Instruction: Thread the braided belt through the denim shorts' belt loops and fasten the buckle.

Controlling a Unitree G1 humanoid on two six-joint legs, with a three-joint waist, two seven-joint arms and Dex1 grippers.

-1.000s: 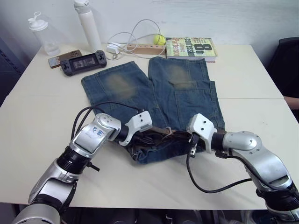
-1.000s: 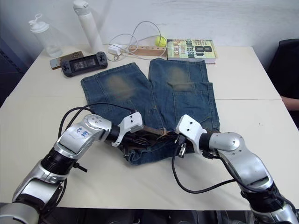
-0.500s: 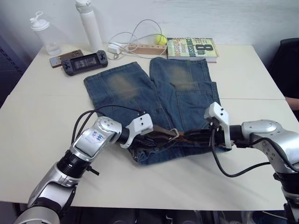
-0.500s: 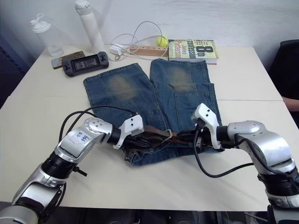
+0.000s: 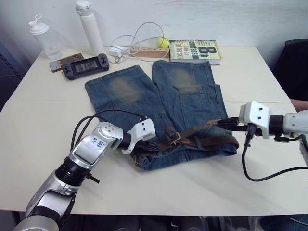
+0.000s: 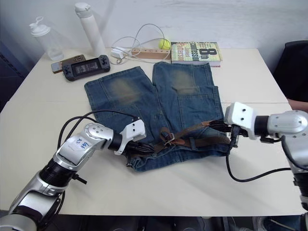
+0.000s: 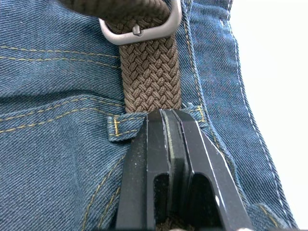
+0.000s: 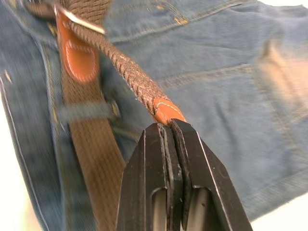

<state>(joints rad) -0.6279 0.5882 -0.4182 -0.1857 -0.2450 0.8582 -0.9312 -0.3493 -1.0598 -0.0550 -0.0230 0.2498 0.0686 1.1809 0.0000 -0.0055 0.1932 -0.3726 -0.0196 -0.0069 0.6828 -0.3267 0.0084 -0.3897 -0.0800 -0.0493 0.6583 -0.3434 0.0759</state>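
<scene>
The blue denim shorts point(image 5: 159, 103) with faded yellowish patches lie flat on the pale table point(image 5: 43, 120), waistband toward the robot, the two legs pointing away toward the far edge. The brown braided belt point(image 5: 211, 140) runs along the waistband, its long axis crosswise to the shorts' legs; part of the strap is hidden under a narrow denim belt loop point(image 7: 126, 129) and under the left claw point(image 5: 147, 144). That claw's black fingers are pressed together on the strap at the loop, and what lies beneath them is covered. Just beyond it sits the silver rectangular metal buckle point(image 7: 140, 30), its prong visible, its upper part cut off in the wrist view. From the buckle a free length of belt rises off the denim toward the robot's right, ending in a tan leather tip point(image 8: 167, 109). The right claw point(image 8: 167, 126) is clamped on that tip, just past the shorts' right edge. The weave shows as a tight herringbone plait; the denim carries yellow stitching.
</scene>
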